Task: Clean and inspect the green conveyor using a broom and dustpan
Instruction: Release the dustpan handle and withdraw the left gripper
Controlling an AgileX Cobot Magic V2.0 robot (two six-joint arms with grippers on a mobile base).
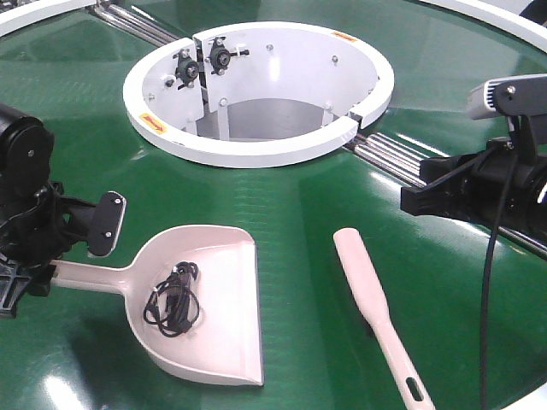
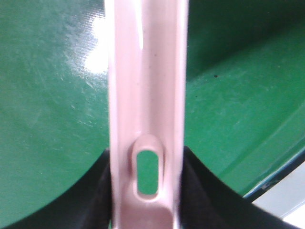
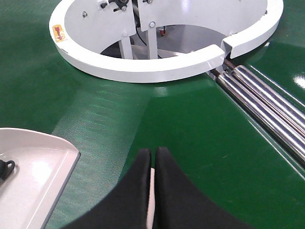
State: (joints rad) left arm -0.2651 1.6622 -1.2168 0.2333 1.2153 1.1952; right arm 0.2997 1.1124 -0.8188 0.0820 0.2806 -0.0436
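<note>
Two tools on green conveyor (image 1: pixel 308 222): left end effector (image 2: pixel 147 164) grips dustpan (image 1: pixel 218 290); right end effector (image 3: pixel 153 162) clenched, broom (image 1: pixel 363 278) free.

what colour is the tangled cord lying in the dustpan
Black; the cord stands out against the pale pinkish-beige dustpan, best in the exterior front-facing view.

One dustpan (image 1: pixel 224 329), one broom (image 1: pixel 363 275), one cord (image 1: pixel 173 299), one ring (image 1: pixel 256 150).
</note>
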